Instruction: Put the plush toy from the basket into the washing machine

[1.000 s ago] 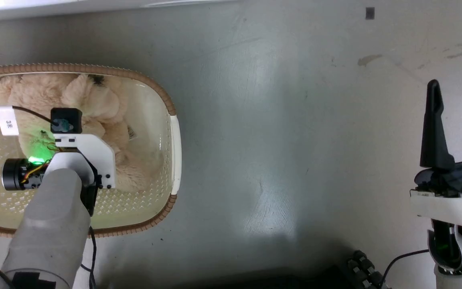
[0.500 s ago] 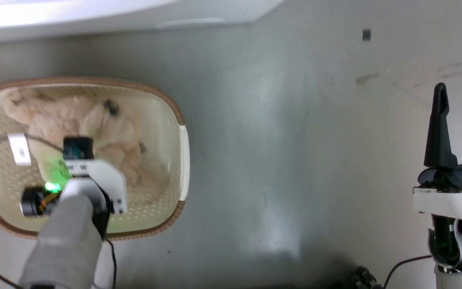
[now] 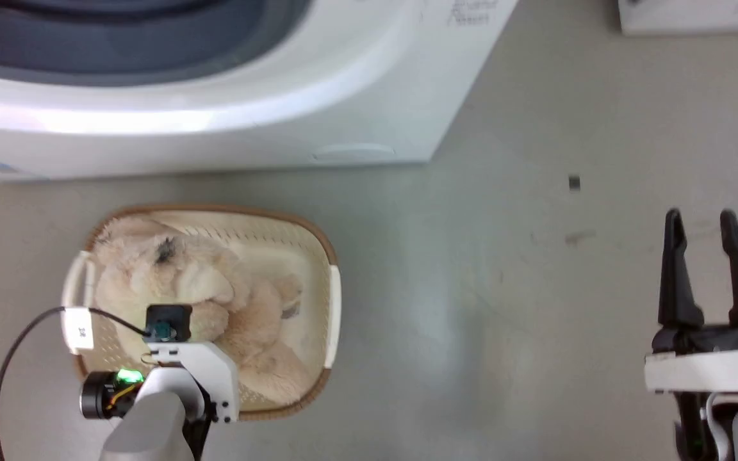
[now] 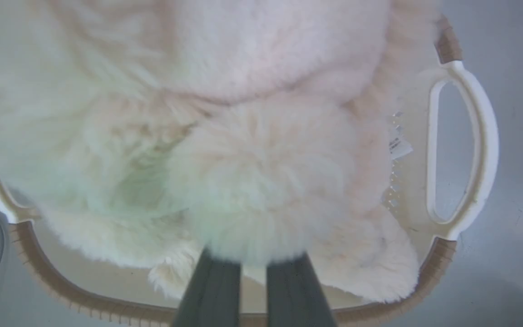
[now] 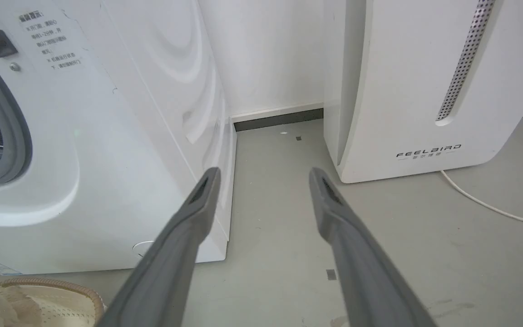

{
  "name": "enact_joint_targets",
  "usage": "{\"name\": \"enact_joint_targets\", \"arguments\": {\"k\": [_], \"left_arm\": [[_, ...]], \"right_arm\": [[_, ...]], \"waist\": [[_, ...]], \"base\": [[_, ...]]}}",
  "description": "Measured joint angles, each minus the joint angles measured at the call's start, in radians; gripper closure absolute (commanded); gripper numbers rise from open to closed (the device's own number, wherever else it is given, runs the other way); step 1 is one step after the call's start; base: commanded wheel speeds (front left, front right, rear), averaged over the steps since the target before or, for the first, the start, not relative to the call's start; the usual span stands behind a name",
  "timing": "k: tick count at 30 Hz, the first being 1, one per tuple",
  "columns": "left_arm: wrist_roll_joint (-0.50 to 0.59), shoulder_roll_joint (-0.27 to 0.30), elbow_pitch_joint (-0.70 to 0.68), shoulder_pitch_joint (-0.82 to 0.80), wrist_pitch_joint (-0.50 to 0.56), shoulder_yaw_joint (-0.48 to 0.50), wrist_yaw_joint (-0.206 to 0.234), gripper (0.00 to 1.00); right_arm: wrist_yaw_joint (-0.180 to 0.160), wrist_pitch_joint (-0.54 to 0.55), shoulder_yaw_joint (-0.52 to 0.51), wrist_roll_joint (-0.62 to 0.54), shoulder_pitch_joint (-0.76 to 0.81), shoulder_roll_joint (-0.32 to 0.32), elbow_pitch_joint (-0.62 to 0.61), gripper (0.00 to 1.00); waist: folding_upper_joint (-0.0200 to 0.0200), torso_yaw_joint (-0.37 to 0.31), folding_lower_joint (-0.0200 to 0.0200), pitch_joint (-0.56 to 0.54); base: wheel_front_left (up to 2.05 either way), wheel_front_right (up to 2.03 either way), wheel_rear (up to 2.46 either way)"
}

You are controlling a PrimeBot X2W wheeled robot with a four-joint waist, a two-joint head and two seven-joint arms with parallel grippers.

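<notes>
The washer (image 3: 228,121) fills the top of the head view. In the right wrist view its grey-ringed mouth faces out and a little steel drum shows through. A white FEELBIRD unit (image 5: 425,91) stands apart to its right. The basket (image 3: 332,301) sits on the floor (image 3: 503,320) just in front of the washer. The toy (image 3: 215,301) lies in it and takes up most of it. It cannot be told whether the toy has cleared the basket bottom.

The left claw (image 4: 252,268) has its fingers drawn close together, tips buried in a fluffy limb, so it appears to be pinching the toy. The right claw (image 3: 700,218) hangs spread and empty over bare floor, well away from the basket.

The pinch looks to be on loose fur, not the body. On the lift the toy may slide out, or hang low and swing. Being almost as big as the basket, it could catch the rim and drag or tip the light basket. Its bulk could also snag on the door ring.

Count: one washer, one FEELBIRD unit, one basket with two handles, one toy, two claws.
</notes>
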Motion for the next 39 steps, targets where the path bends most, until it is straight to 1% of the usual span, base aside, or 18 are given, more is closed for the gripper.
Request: {"name": "enact_joint_targets", "arguments": {"k": [3, 12, 21, 25, 30, 39], "left_arm": [[0.002, -0.004, -0.053, 0.038, -0.004, -0.003, 0.001, 1.0], [0.041, 0.002, -0.342, 0.192, -0.007, 0.012, 0.033, 1.0], [0.097, 0.02, -0.599, 0.265, -0.007, 0.054, 0.063, 1.0], [0.114, 0.022, -0.668, 0.269, -0.007, 0.079, 0.075, 1.0], [0.118, 0.021, -0.691, 0.253, -0.007, 0.111, 0.08, 1.0], [0.136, 0.028, -0.688, 0.066, -0.007, 0.162, 0.083, 1.0]], "right_arm": [[0.0, 0.0, -0.002, -0.007, 0.032, 0.0, 0.008, 0.0], [0.0, 0.0, -0.01, -0.017, 0.115, 0.0, 0.022, 0.0], [0.0, 0.0, -0.002, -0.018, 0.151, 0.0, 0.027, 0.0], [0.0, 0.0, 0.002, -0.018, 0.151, 0.0, 0.026, 0.0], [0.0, 0.0, 0.011, -0.018, 0.151, 0.0, 0.021, 0.0], [0.0, 0.0, 0.021, -0.014, 0.123, 0.0, 0.012, 0.0]], "waist": [[0.0, 0.017, 0.0, -0.063], [0.0, 0.069, -0.0001, -0.229], [0.0, 0.098, -0.0002, -0.336], [0.0, 0.093, -0.0002, -0.346], [0.0, 0.08, -0.0001, -0.326], [0.0, 0.031, -0.0001, -0.237]], "base": [[0.0, 0.0, 0.0], [0.0, 0.0, 0.0], [0.0, 0.0, 0.0], [0.0, 0.0, 0.0], [0.0, 0.0, 0.0], [0.0, 0.0, 0.0]]}}
